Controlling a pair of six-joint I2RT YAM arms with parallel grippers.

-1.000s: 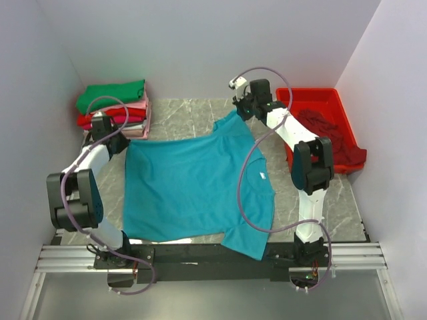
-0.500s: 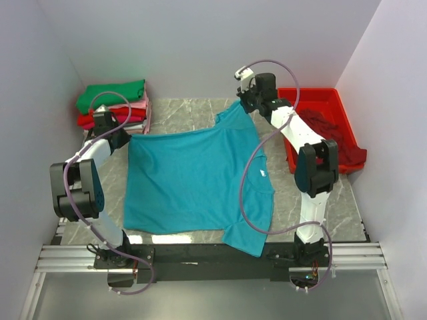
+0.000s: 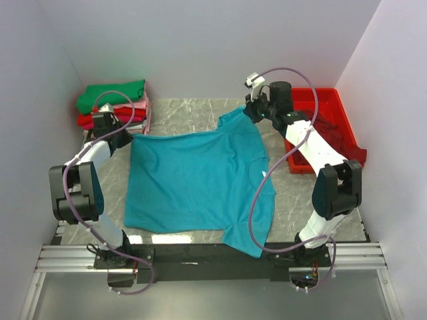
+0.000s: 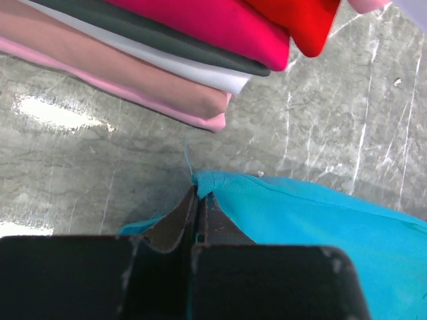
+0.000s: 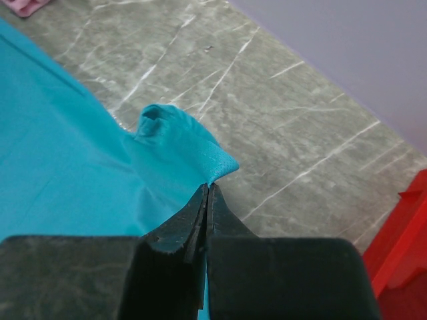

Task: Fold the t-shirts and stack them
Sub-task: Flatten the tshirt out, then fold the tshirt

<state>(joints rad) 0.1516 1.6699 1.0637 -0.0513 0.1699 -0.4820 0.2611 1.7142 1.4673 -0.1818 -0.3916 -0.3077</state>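
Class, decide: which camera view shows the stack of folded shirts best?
The top external view: the whole stack shows, green shirt on top. The left wrist view shows only the folded edges of its lower layers; the right wrist view shows only a pink corner.

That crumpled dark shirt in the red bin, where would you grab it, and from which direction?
Probably a raised wrinkle near the middle of the dark maroon t-shirt, coming straight down from above. It lies crumpled inside the red tray, whose walls block a sideways reach; the part draped over the near rim is a fallback.
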